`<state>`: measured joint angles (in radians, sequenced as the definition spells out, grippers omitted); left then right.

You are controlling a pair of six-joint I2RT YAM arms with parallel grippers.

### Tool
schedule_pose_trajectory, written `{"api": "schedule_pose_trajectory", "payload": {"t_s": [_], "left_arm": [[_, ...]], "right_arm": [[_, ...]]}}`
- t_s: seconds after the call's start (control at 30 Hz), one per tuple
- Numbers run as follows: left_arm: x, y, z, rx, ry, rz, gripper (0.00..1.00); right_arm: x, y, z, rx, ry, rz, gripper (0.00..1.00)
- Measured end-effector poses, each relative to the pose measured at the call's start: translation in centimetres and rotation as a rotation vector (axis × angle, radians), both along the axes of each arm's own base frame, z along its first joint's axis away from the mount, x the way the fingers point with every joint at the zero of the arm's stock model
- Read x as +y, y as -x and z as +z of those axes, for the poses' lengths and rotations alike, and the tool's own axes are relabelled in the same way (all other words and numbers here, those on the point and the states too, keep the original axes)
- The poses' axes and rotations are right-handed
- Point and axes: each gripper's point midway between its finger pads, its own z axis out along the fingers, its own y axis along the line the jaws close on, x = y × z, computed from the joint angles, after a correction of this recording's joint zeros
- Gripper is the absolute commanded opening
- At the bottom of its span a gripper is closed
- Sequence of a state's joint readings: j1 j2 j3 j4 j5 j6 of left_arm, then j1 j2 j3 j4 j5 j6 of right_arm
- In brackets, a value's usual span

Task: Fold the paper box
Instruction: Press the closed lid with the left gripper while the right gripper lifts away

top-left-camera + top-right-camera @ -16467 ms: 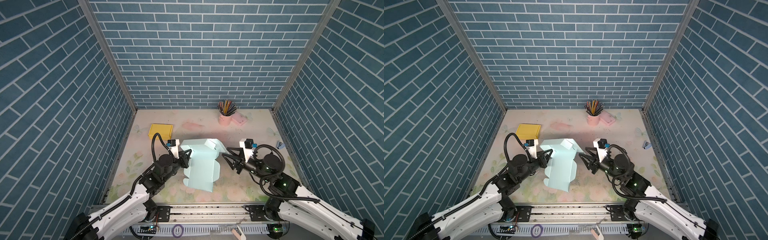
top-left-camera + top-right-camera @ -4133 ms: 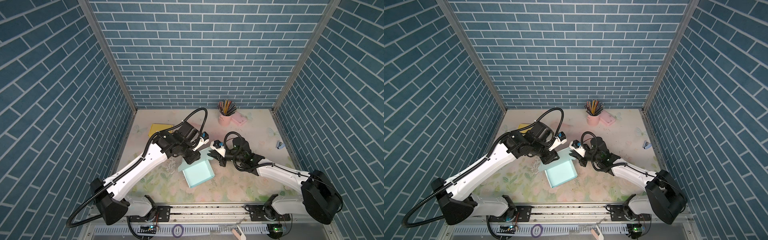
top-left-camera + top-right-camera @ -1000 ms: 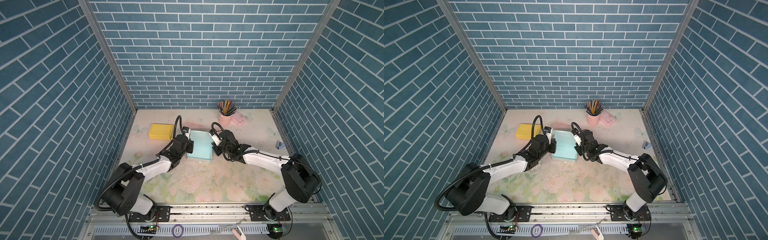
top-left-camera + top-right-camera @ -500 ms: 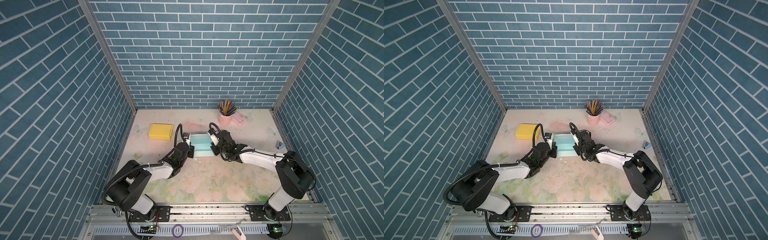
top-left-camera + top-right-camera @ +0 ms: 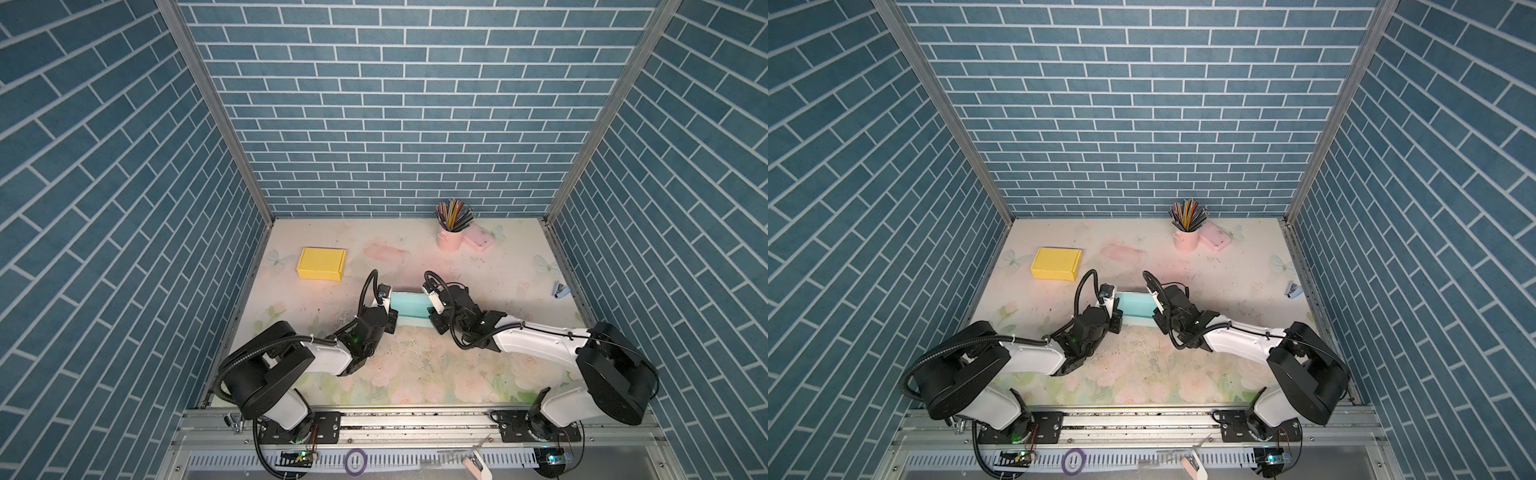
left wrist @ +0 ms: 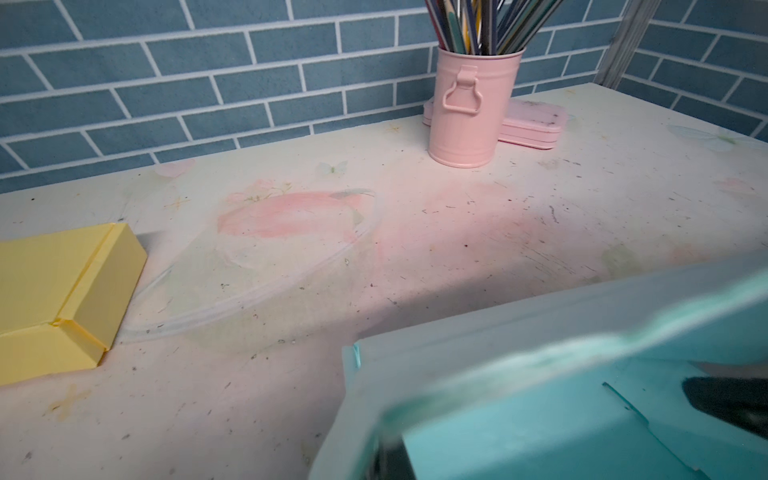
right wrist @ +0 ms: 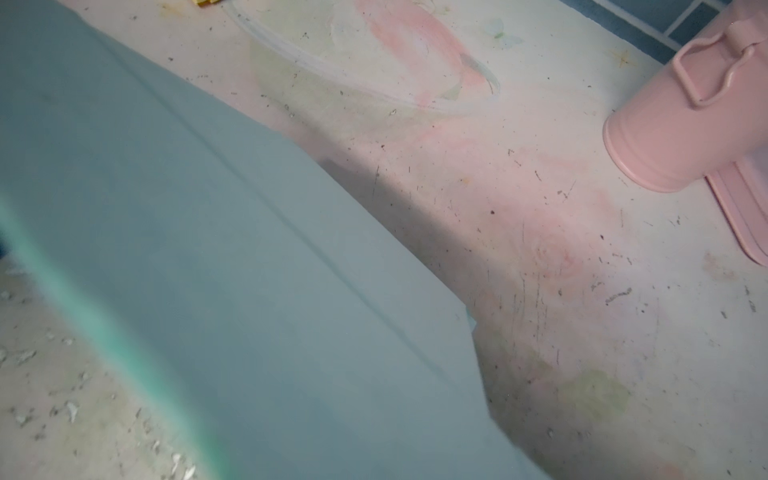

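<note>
The light teal paper box (image 5: 409, 311) is seen mid-frame in both top views, seemingly walled but not yet closed, flanked by the clamped-shut left gripper (image 5: 391, 322) and the right gripper (image 5: 434, 324), whose opening cannot be told.

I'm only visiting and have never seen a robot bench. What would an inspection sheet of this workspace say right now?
Surface: floral table, scuffed, with pale flecks near the middle.
Job's things: teal paper box sits between the two grippers.
Clutter: yellow box, pink pencil cup, pink case, small blue object at the right edge.
Grippers: left gripper shut at the box's left end; right gripper at its right end, opening unclear.
Cables: black hose along the left arm; thin loops at both wrists.
Surroundings: blue brick walls on three sides; metal rail in front.
</note>
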<state>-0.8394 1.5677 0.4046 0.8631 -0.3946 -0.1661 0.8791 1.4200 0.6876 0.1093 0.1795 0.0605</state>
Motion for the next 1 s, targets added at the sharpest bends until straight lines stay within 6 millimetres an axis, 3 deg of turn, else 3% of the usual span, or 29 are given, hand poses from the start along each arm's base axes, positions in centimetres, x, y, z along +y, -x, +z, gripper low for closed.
{"api": "schedule_pose_trajectory", "payload": {"t_s": [0.27,0.37,0.5,0.6,0.67,0.73,0.8,0.83,1.0], "left_arm": [[-1.0,0.6,-0.9,-0.021,0.006,-0.021,0.05],[-1.0,0.7,-1.1,-0.025,0.002,-0.021,0.05],[-1.2,0.9,-1.5,-0.022,-0.013,-0.029,0.06],[-1.3,1.3,-2.1,-0.010,-0.034,-0.042,0.09],[-1.4,1.7,-2.7,0.007,-0.054,-0.055,0.12],[-1.5,2.1,-3.1,0.020,-0.071,-0.065,0.18],[-1.7,2.3,-3.1,0.026,-0.076,-0.080,0.28],[-1.8,2.5,-3.1,0.032,-0.079,-0.087,0.33],[-2.3,3.2,-3.0,0.055,-0.077,-0.133,0.48]], "right_arm": [[-1.8,2.8,2.6,-0.082,-0.142,0.020,0.51],[-2.8,4.3,4.5,-0.136,-0.212,0.037,0.51],[-3.9,5.1,10.1,-0.238,-0.359,0.023,0.53],[-4.2,4.7,14.7,-0.275,-0.435,-0.019,0.56],[-3.7,3.3,17.3,-0.265,-0.441,-0.073,0.56],[-2.5,1.1,18.7,-0.227,-0.420,-0.126,0.55],[-1.1,-1.0,18.3,-0.185,-0.391,-0.168,0.55],[-0.5,-1.8,17.0,-0.151,-0.366,-0.184,0.54],[0.6,-2.7,5.4,0.075,-0.155,-0.234,0.51]]}}
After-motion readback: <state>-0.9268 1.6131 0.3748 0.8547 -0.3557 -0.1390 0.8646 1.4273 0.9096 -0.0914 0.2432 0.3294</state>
